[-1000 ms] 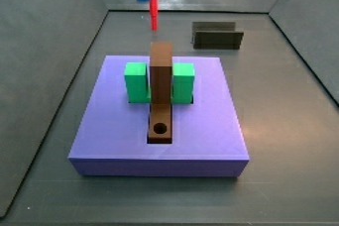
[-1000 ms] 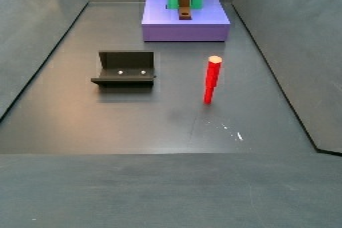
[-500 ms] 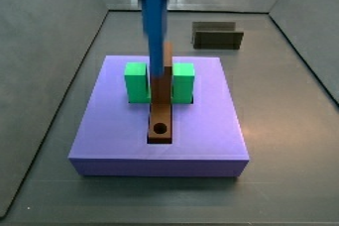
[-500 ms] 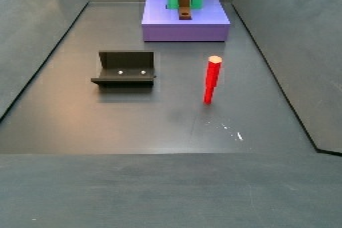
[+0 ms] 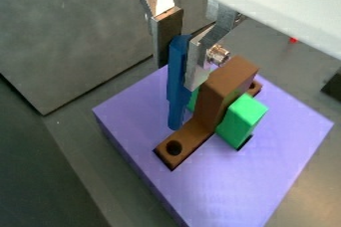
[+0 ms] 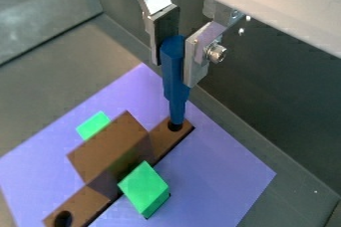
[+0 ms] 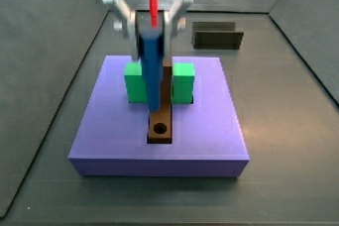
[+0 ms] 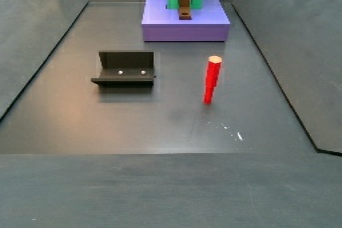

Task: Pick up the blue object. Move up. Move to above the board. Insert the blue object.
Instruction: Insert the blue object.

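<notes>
My gripper is shut on the blue object, a slim upright rod. In both wrist views the rod hangs straight down from between the silver fingers. It hangs over the board, a narrow brown plank between two green blocks. The board's round hole lies near its front end, open and unfilled. The rod's lower end is close above the plank; I cannot tell whether it touches. The gripper does not show in a side view where the board is far away.
The board rests on a wide lavender slab. A thin red stick stands upright on the grey floor, behind the gripper in a side view. The dark fixture stands on the floor apart from the slab.
The gripper and the blue rod have come down from the top edge of the side view, towards the board. The gripper itself now shows. Nothing else moved.
</notes>
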